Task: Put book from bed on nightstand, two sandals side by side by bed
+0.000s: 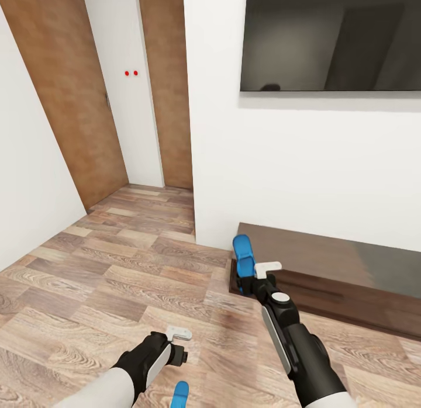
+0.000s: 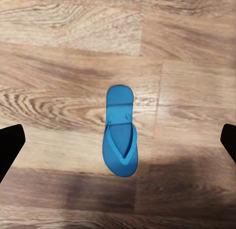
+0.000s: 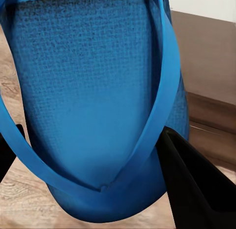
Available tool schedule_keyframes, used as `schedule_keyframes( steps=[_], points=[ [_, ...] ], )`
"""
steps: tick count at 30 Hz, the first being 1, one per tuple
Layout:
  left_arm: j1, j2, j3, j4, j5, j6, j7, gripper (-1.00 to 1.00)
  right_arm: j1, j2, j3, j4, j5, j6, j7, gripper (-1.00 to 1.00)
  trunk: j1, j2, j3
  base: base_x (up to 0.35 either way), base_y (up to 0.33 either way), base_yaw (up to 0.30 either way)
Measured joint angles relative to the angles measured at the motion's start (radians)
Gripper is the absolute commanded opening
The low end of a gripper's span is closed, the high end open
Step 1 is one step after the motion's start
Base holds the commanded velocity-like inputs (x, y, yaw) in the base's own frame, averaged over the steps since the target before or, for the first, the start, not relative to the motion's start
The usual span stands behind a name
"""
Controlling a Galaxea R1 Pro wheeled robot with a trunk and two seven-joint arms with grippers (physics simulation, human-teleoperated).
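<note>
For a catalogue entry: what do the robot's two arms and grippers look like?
Both arms are glossy black toward the wrist with a light grey side panel. The left gripper and right gripper have black fingers. The left arm turns white higher up; the right wrist bears a round white cap.

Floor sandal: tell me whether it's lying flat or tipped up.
Flat: the floor sandal lies sole-down on the wood floor, straps facing up.

Even, bright, diffuse light; a soft shadow under the black wall-mounted screen (image 1: 330, 38), whose glass shows dim reflections. The close bright blue flat sandal (image 3: 93, 106) looks slightly soft.
</note>
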Motion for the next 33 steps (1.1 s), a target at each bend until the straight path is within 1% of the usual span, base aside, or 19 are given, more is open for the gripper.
schedule_keyframes(
  steps=[10, 33],
  points=[
    [0.0, 0.001, 0.0, 0.0, 0.005, -0.028, -0.001, 1.0, 0.006, 0.0, 0.0, -0.013, 0.0, 0.02, 0.0, -1.0, 0.038, -0.07, -0.031, 0.0, 0.0, 0.0],
    [0.0, 0.003, 0.002, 0.0, 0.006, -0.034, -0.003, 1.0, 0.006, 0.0, -0.001, -0.018, -0.001, 0.022, 0.002, -1.0, 0.127, -0.231, -0.103, 0.0, 0.0, 0.0]
  ],
)
